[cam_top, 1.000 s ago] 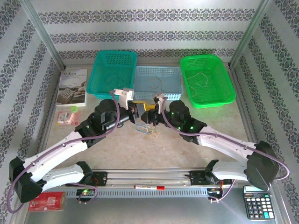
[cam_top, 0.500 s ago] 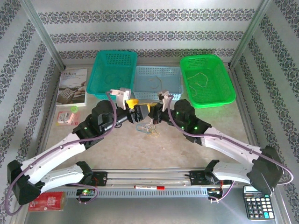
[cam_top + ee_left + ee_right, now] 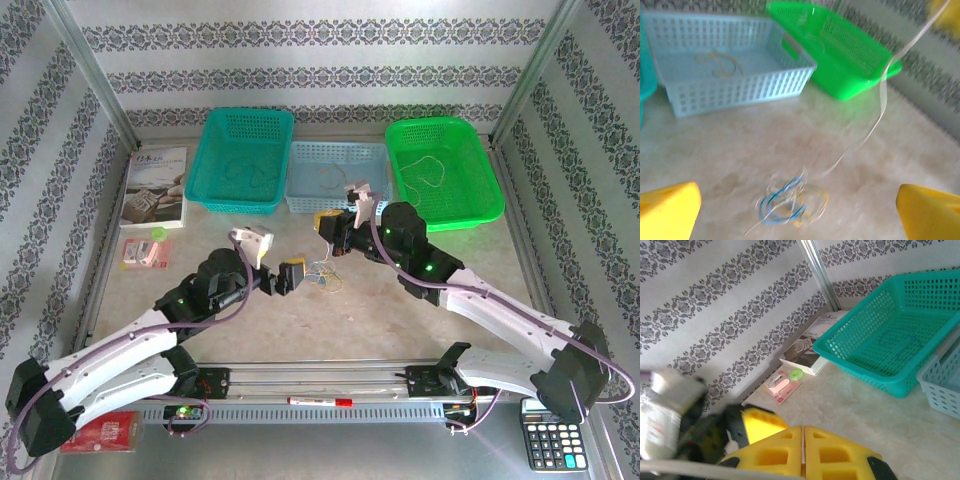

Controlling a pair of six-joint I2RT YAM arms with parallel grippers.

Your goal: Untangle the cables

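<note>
A small tangle of cables (image 3: 322,276) (image 3: 790,202), pale blue, whitish and yellowish, lies on the table in front of the baskets. My left gripper (image 3: 291,276) (image 3: 799,212) is open just left of the tangle, and its yellow fingers (image 3: 667,212) stand wide on either side with nothing between them. My right gripper (image 3: 329,222) (image 3: 803,432) hangs above and behind the tangle, its pads pressed together. One whitish strand (image 3: 880,107) runs slack from the tangle up to it.
A teal basket (image 3: 246,125), a pale blue basket (image 3: 365,152) and a green basket (image 3: 470,212) line the back, each with a loose strand inside. A book (image 3: 155,185) and a pink packet (image 3: 140,252) lie left. A calculator (image 3: 550,432) sits near right.
My left gripper has opened and drawn back toward the near left. My right gripper has shut and moved up and back right, and a whitish strand now stretches out of the tangle.
</note>
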